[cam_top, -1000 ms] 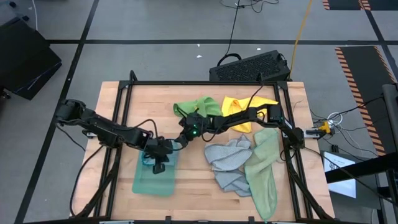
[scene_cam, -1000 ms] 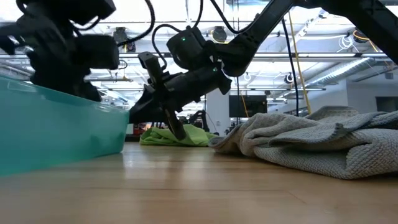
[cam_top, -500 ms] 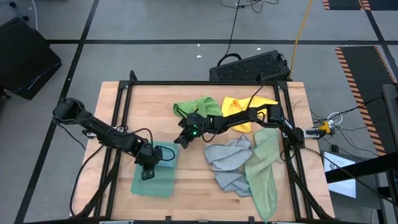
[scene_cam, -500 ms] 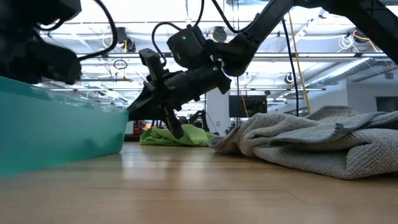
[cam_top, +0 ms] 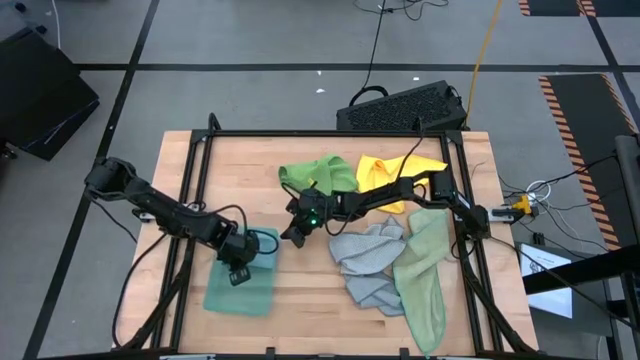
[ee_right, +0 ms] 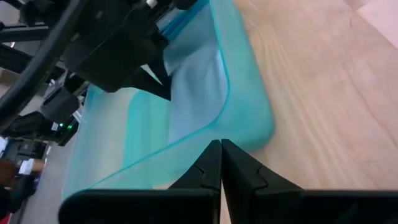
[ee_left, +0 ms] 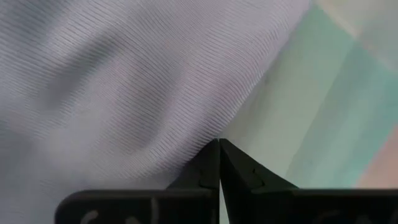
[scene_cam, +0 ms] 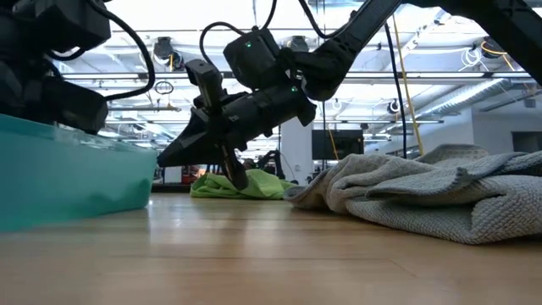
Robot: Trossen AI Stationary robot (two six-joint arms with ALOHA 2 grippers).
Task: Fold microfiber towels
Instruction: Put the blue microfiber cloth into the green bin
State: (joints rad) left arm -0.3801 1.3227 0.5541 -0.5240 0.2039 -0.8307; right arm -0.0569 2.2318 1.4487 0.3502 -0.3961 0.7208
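Observation:
A teal bin with a pale blue towel (cam_top: 245,285) in it stands on the table's near left part, its raised wall facing my right gripper. My left gripper (cam_top: 240,266) stands over it, shut, tips down inside it, at the pale blue towel. My right gripper (cam_top: 289,235) is shut and empty, slanting down toward the teal bin, clear of the wood (scene_cam: 169,158). A bright green towel (cam_top: 320,172) and a yellow one (cam_top: 385,175) lie crumpled at the far middle. A grey towel (cam_top: 368,262) and a pale sage one (cam_top: 425,280) lie heaped at the right. My left gripper has its shut fingertips (ee_left: 219,149) down at the pale blue towel in the teal bin, near its far right part (cam_top: 256,250). It comes steeply from above. Creases in the cloth run to the tips; whether any cloth is pinched between them cannot be told. The towel lies inside the bin.
A black frame rail (cam_top: 330,133) runs round the wooden table. A dark keyboard-like case (cam_top: 405,105) sits beyond the far edge. Bare wood (cam_top: 310,290) lies between the teal bin and the grey heap.
My left gripper has gone toward the table's left and near edges, sinking a little and rolling about its own axis, still shut. The teal bin has slid a little toward the left edge with it.

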